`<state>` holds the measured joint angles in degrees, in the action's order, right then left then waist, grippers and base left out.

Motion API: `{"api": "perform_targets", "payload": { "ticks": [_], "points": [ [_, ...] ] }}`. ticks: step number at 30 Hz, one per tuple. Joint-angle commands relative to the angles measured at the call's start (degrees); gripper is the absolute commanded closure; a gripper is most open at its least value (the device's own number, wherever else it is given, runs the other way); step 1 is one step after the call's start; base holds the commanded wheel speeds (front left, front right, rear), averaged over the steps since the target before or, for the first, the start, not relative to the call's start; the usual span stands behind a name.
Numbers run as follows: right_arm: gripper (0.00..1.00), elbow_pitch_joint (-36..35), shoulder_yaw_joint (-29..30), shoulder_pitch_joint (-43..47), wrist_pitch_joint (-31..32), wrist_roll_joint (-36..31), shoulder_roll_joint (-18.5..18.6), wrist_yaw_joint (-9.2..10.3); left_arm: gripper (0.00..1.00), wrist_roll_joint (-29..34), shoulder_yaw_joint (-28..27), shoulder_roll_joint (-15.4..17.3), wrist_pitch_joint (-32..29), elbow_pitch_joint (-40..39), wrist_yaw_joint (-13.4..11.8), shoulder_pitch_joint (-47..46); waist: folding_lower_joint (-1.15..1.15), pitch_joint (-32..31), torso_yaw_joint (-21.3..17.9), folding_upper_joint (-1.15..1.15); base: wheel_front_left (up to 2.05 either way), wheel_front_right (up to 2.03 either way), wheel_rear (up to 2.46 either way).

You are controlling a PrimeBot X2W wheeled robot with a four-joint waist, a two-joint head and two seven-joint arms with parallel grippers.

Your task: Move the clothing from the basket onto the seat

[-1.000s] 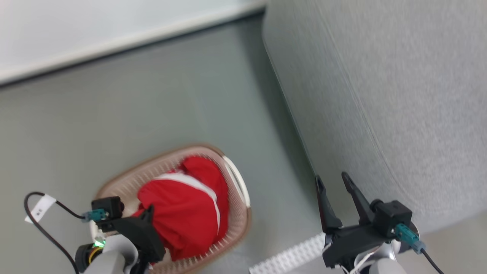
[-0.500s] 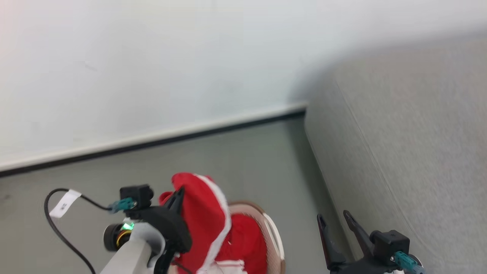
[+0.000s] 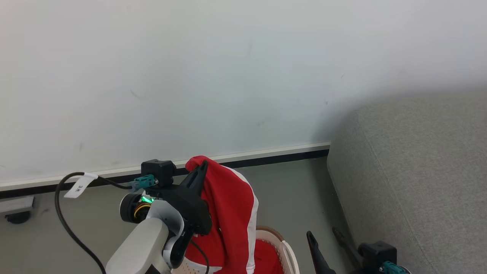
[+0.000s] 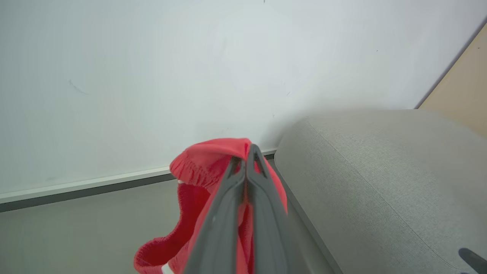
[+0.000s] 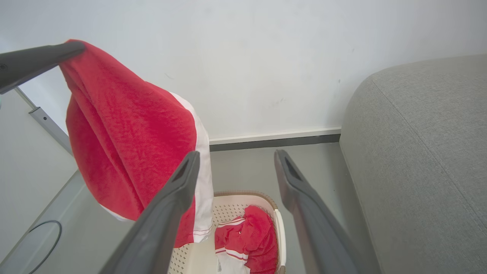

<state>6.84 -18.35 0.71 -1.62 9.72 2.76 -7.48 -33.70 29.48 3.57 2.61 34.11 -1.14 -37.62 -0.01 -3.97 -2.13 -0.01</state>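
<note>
My left gripper (image 3: 203, 164) is shut on a bright red garment (image 3: 228, 205) with white trim, and holds it up in the air above the basket (image 3: 288, 252). The cloth hangs down from the pinched fingertips (image 4: 249, 150). In the right wrist view the same hanging garment (image 5: 129, 129) fills the left side, over the cream perforated basket (image 5: 279, 224), in which another red and white piece (image 5: 247, 239) lies. My right gripper (image 5: 236, 154) is open and holds nothing, low beside the basket (image 3: 321, 233). The grey seat (image 3: 418, 171) rises at the right.
A white wall with a pale baseboard (image 3: 266, 153) stands close behind the basket. Grey floor (image 3: 289, 190) separates basket and seat. A black cable with a white tag (image 3: 78, 186) loops off my left wrist. A beige panel (image 4: 464, 99) shows beyond the seat.
The head camera has tilted up from floor to wall. My left gripper has lifted the red garment out of the basket. The right gripper stays open.
</note>
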Motion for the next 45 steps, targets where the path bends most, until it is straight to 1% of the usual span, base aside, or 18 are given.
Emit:
{"api": "perform_targets", "payload": {
  "ticks": [1, 8, 17, 21, 25, 29, 32, 36, 38, 39, 40, 41, 45],
  "points": [
    [0.00, 0.09, -0.45, 0.32, 0.11, 0.45, 0.08, -0.02, 1.00, 0.06, 0.31, 0.10, -0.16, -0.79, -0.43, -0.01, 0.01, -0.46, 0.33, 0.01, 0.00, 0.00, 0.00],
    [0.00, 0.66, -1.85, -0.18, 0.94, 0.61, 0.08, -0.02, 1.00, -0.46, 1.69, -0.22, -1.10, -3.36, -1.71, 0.91, 0.01, -1.21, 0.15, 0.01, 0.00, 0.00, 0.00],
    [0.00, 3.60, -5.66, -3.85, 2.56, -0.45, 0.08, -0.02, 1.00, -1.62, 5.49, -0.60, -2.17, -5.44, -1.89, 0.92, 0.01, -1.87, 0.74, 0.01, 0.00, 0.00, 0.00],
    [0.00, 6.18, -8.45, -6.31, 3.40, 1.49, 0.07, -0.02, 1.00, -2.39, 7.46, -0.65, -2.53, -6.02, -2.40, 0.22, 0.01, -2.07, 0.99, 0.01, 0.00, 0.00, 0.00],
    [0.00, 9.46, -11.68, -9.16, 3.53, 4.93, 0.07, -0.02, 1.00, -4.23, 10.09, -0.64, -2.81, -7.29, -3.07, -0.67, 0.01, -2.17, 1.30, 0.01, 0.00, 0.00, 0.00],
    [0.00, 12.79, -14.43, -12.01, 2.68, 9.03, 0.07, -0.02, 1.00, -5.85, 12.98, -0.66, -2.74, -8.54, -4.48, -1.69, 0.01, -2.17, 1.86, 0.01, 0.00, 0.00, 0.00],
    [0.00, 15.31, -15.67, -14.27, 1.65, 10.84, 0.07, -0.02, 1.00, -7.35, 15.10, -0.64, -2.75, -9.38, -5.40, -2.50, 0.01, -2.11, 2.38, 0.01, 0.00, 0.00, 0.00],
    [0.00, 18.69, -16.08, -17.13, -0.15, 12.35, 0.07, -0.02, 1.00, -9.09, 17.49, -0.67, -2.61, -10.43, -6.42, -3.83, 0.01, -2.01, 3.09, 0.01, 0.00, 0.00, 0.00],
    [0.00, 19.72, -15.88, -17.83, -0.56, 12.24, 0.08, -0.02, 1.00, -9.51, 18.08, -0.66, -2.60, -10.66, -6.54, -4.12, 0.01, -2.00, 3.26, 0.01, 0.00, 0.00, 0.00],
    [0.00, 21.64, -15.49, -18.97, -1.33, 12.31, 0.07, -0.02, 1.00, -10.45, 19.19, -0.68, -2.64, -11.16, -7.00, -4.88, 0.01, -1.97, 3.66, 0.01, 0.00, 0.00, 0.00],
    [0.00, 21.64, -15.49, -18.97, -1.33, 12.31, 0.07, -0.02, 1.00, -10.45, 19.19, -0.68, -2.64, -11.16, -7.00, -4.88, 0.01, -1.97, 3.66, 0.01, 0.00, 0.00, 0.00],
    [0.00, 23.56, -14.98, -20.07, -1.88, 12.01, 0.07, -0.02, 1.00, -11.22, 20.16, -0.68, -2.65, -11.77, -7.51, -5.49, 0.01, -2.00, 4.02, 0.01, 0.00, 0.00, 0.00],
    [0.00, 26.13, -14.77, -21.34, -2.60, 11.53, 0.05, -0.02, 1.00, -11.94, 21.52, -0.67, -2.45, -12.42, -8.05, -6.43, 0.01, -2.00, 4.49, 0.01, 0.00, 0.00, 0.00]
  ]
}}
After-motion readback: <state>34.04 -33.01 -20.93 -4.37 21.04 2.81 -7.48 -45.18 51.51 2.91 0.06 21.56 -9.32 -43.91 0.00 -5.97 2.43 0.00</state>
